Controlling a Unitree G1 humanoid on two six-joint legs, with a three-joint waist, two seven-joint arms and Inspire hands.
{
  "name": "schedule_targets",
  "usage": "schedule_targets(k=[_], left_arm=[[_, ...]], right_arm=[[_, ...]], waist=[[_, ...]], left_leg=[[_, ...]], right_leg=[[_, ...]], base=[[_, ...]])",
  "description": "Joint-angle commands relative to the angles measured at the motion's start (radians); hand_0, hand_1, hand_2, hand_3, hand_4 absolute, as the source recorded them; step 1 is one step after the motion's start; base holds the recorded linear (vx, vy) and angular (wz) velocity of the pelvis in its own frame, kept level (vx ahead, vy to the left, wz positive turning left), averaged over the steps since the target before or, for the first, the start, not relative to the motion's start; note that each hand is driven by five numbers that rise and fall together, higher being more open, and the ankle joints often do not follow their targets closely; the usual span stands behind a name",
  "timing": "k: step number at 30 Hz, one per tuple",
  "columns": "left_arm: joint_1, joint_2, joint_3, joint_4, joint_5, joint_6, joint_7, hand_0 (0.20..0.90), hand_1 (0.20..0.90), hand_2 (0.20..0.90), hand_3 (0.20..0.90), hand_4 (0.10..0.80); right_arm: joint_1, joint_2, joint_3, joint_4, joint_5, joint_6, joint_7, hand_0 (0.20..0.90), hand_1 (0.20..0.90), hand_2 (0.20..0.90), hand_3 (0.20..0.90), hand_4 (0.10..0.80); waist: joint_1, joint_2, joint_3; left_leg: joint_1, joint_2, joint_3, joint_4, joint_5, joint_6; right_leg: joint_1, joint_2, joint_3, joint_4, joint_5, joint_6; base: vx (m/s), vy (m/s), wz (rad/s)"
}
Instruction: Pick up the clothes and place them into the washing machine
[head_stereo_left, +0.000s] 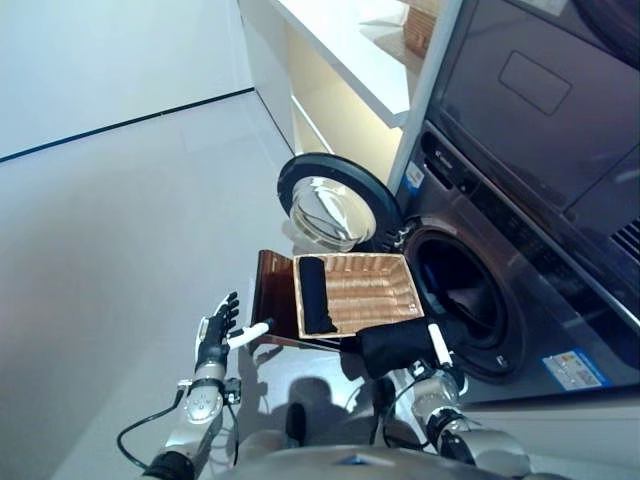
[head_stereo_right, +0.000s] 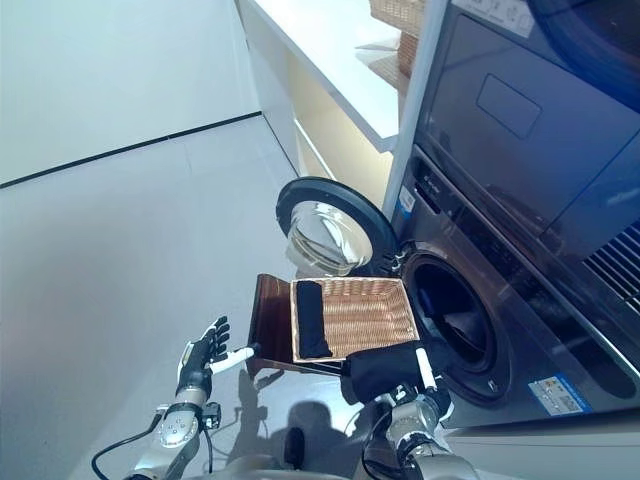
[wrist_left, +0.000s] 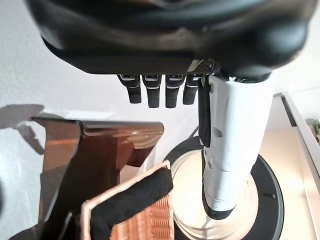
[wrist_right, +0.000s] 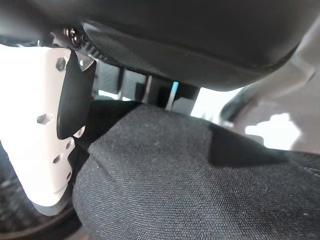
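Garment (head_stereo_left: 395, 345) in right hand (head_stereo_left: 432, 378) lies crosswise before basket (head_stereo_left: 365, 290).

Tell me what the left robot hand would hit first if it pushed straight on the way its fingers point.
Probably the brown stool under the wicker basket. The open left robot hand points at its near edge; depth is uncertain, so it might pass just beside it.

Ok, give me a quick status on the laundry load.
Right hand shut on black cloth near the washer's open drum. Left hand open, idle. Another black garment in the basket. Door open, path clear.
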Motion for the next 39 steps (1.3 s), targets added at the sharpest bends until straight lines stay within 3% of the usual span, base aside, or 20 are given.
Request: schedule_targets(k=[1,3,4,5,6,7,9,10,11,12,14,16,18,20,22,28,29,31,35,39], left_arm=[[-0.040,0.015,-0.016,-0.105,0.010,-0.099,0.004,0.900,0.900,0.900,0.900,0.800],[-0.037,0.011,-0.013,-0.103,0.014,-0.097,0.003,0.900,0.900,0.900,0.900,0.800],[-0.022,0.010,-0.005,-0.123,0.015,-0.099,-0.008,0.900,0.900,0.900,0.900,0.800],[-0.019,0.011,-0.005,-0.125,0.015,-0.099,-0.009,0.900,0.900,0.900,0.900,0.800],[-0.016,0.008,-0.001,-0.128,0.009,-0.096,-0.016,0.900,0.900,0.900,0.900,0.800],[-0.016,0.006,0.000,-0.138,0.009,-0.096,-0.024,0.900,0.900,0.900,0.900,0.800],[-0.018,0.008,0.002,-0.137,0.016,-0.094,-0.020,0.900,0.900,0.900,0.900,0.800],[-0.018,0.007,0.005,-0.136,0.019,-0.093,-0.019,0.900,0.900,0.900,0.900,0.800],[-0.021,0.004,0.006,-0.116,0.023,-0.087,-0.016,0.900,0.900,0.900,0.900,0.800],[-0.022,0.004,0.006,-0.114,0.023,-0.088,-0.016,0.900,0.900,0.900,0.900,0.800],[-0.026,0.003,0.002,-0.100,0.023,-0.084,-0.011,0.900,0.900,0.900,0.900,0.800],[-0.021,-0.004,0.005,-0.101,0.016,-0.081,-0.011,0.900,0.900,0.900,0.900,0.800],[-0.017,-0.009,0.000,-0.097,0.013,-0.081,-0.016,0.900,0.900,0.900,0.900,0.800],[-0.014,-0.010,-0.005,-0.096,0.012,-0.082,-0.020,0.900,0.900,0.900,0.900,0.800],[-0.004,-0.003,-0.005,-0.101,0.018,-0.084,-0.029,0.900,0.900,0.900,0.900,0.800],[-0.011,0.024,0.007,-0.123,0.032,-0.092,-0.022,0.900,0.900,0.900,0.900,0.800],[-0.011,0.030,0.016,-0.130,0.029,-0.094,-0.015,0.900,0.900,0.900,0.900,0.800],[-0.002,0.045,0.038,-0.163,0.014,-0.106,0.004,0.900,0.900,0.900,0.900,0.800],[-0.007,0.049,0.048,-0.212,0.003,-0.117,0.015,0.900,0.900,0.900,0.900,0.800],[-0.017,0.055,0.045,-0.268,-0.004,-0.137,0.024,0.900,0.900,0.900,0.900,0.800]], right_arm=[[-0.006,-0.047,-0.022,-0.061,-0.048,-0.048,0.016,0.200,0.200,0.200,0.200,0.300],[0.010,-0.044,-0.020,-0.060,-0.052,-0.050,0.024,0.200,0.200,0.200,0.200,0.300],[0.034,-0.045,-0.017,-0.061,-0.057,-0.053,0.030,0.200,0.200,0.200,0.200,0.300],[0.035,-0.045,-0.016,-0.061,-0.057,-0.053,0.030,0.200,0.200,0.200,0.200,0.300],[0.045,-0.044,-0.012,-0.066,-0.053,-0.055,0.036,0.200,0.200,0.200,0.200,0.300],[0.045,-0.041,-0.003,-0.068,-0.040,-0.064,0.040,0.200,0.200,0.200,0.200,0.300],[0.037,-0.037,0.009,-0.069,-0.035,-0.067,0.041,0.200,0.200,0.200,0.200,0.300],[0.030,-0.035,0.015,-0.070,-0.033,-0.067,0.038,0.200,0.200,0.200,0.200,0.300],[0.015,-0.028,0.027,-0.070,-0.030,-0.067,0.034,0.200,0.200,0.200,0.200,0.300],[0.015,-0.028,0.027,-0.069,-0.029,-0.067,0.034,0.200,0.200,0.200,0.200,0.300],[0.002,-0.025,0.041,-0.065,-0.037,-0.064,0.033,0.200,0.200,0.200,0.200,0.300],[0.004,-0.030,0.050,-0.061,-0.053,-0.060,0.030,0.200,0.200,0.200,0.200,0.300],[0.008,-0.032,0.051,-0.061,-0.057,-0.060,0.027,0.200,0.200,0.200,0.200,0.300],[0.013,-0.030,0.055,-0.064,-0.060,-0.061,0.028,0.200,0.200,0.200,0.200,0.300],[0.035,-0.021,0.063,-0.071,-0.067,-0.053,0.047,0.200,0.200,0.200,0.200,0.300],[0.051,-0.018,0.039,-0.075,-0.066,-0.027,0.059,0.200,0.200,0.200,0.200,0.300],[0.040,-0.016,0.040,-0.074,-0.068,-0.028,0.057,0.200,0.200,0.200,0.200,0.300],[0.004,-0.010,0.059,-0.076,-0.076,-0.028,0.047,0.200,0.200,0.200,0.200,0.300],[-0.030,0.001,0.082,-0.087,-0.055,-0.032,0.042,0.200,0.200,0.200,0.200,0.300],[-0.077,0.004,0.076,-0.119,-0.014,-0.060,0.034,0.200,0.200,0.200,0.200,0.300]], waist=[[-0.012,-0.034,-0.051],[-0.021,-0.032,-0.061],[-0.031,-0.028,-0.067],[-0.035,-0.025,-0.068],[-0.040,-0.023,-0.065],[-0.020,-0.036,-0.041],[-0.011,-0.039,-0.033],[-0.006,-0.042,-0.030],[0.004,-0.053,-0.030],[0.008,-0.053,-0.031],[0.022,-0.054,-0.038],[0.039,-0.016,-0.049],[0.042,-0.003,-0.050],[0.040,0.005,-0.056],[0.036,0.017,-0.079],[0.036,0.013,-0.083],[0.053,0.012,-0.076],[0.098,0.013,-0.060],[0.105,0.002,-0.049],[0.098,0.017,-0.013]], left_leg=[[0.074,0.006,-0.050,0.061,-0.154,-0.088],[0.083,0.023,-0.061,0.090,-0.157,-0.097],[0.063,0.051,-0.063,0.227,-0.122,-0.124],[0.056,0.053,-0.067,0.241,-0.129,-0.126],[-0.001,0.068,-0.062,0.375,-0.071,-0.140],[-0.092,0.040,-0.092,0.547,0.011,-0.142],[-0.132,0.025,-0.115,0.606,0.019,-0.135],[-0.164,0.035,-0.108,0.617,0.032,-0.134],[-0.224,0.082,-0.077,0.547,0.042,-0.131],[-0.221,0.083,-0.073,0.543,0.040,-0.131],[-0.216,0.143,-0.048,0.363,0.037,-0.134],[-0.221,0.213,-0.044,0.082,0.127,-0.164],[-0.203,0.222,-0.031,0.018,0.158,-0.174],[-0.186,0.219,-0.023,-0.005,0.154,-0.178],[-0.154,0.196,-0.018,0.004,0.115,-0.171],[-0.138,0.124,0.068,0.060,0.030,-0.135],[-0.134,0.128,0.097,0.065,0.021,-0.134],[-0.140,0.143,0.144,0.059,0.018,-0.143],[-0.156,0.132,0.143,0.074,0.009,-0.146],[-0.219,0.125,0.131,0.082,0.025,-0.149]], right_leg=[[0.002,0.018,0.034,0.050,0.034,-0.073],[0.013,0.025,0.029,0.067,0.029,-0.078],[0.045,0.050,0.011,0.093,-0.002,-0.102],[0.046,0.052,0.006,0.095,-0.004,-0.104],[0.065,0.065,-0.005,0.109,-0.027,-0.127],[0.104,0.080,-0.006,0.121,-0.062,-0.163],[0.109,0.090,-0.005,0.133,-0.074,-0.174],[0.115,0.094,-0.005,0.142,-0.088,-0.176],[0.130,0.093,0.003,0.150,-0.112,-0.173],[0.129,0.094,0.006,0.152,-0.114,-0.174],[0.142,0.103,0.017,0.153,-0.146,-0.158],[0.179,0.122,0.030,0.146,-0.188,-0.134],[0.192,0.127,0.034,0.147,-0.198,-0.132],[0.202,0.124,0.039,0.145,-0.203,-0.127],[0.219,0.097,0.052,0.141,-0.205,-0.111],[0.228,-0.016,0.069,0.126,-0.161,-0.058],[0.205,-0.031,0.043,0.129,-0.139,-0.051],[0.158,-0.065,-0.119,0.122,-0.088,-0.049],[0.158,-0.078,-0.139,0.081,-0.059,-0.042],[0.112,-0.093,-0.147,0.085,-0.058,-0.042]], base=[[0.350,-0.198,0.92],[0.367,-0.275,1.09],[0.332,-0.284,1.03],[0.248,-0.256,0.91],[0.124,-0.233,0.61],[0.116,-0.223,0.42],[0.068,-0.151,-0.05],[0.154,-0.128,-0.33],[0.131,-0.060,-0.20],[0.169,-0.009,0.02],[0.189,0.062,0.00],[0.285,0.177,-0.08],[0.180,0.129,-0.18],[0.147,0.130,-0.52],[0.192,0.218,-0.70],[0.135,0.199,-0.37],[-0.037,0.128,-0.39],[-0.095,0.066,-0.65],[0.021,0.024,-0.48],[-0.102,0.018,0.03]])
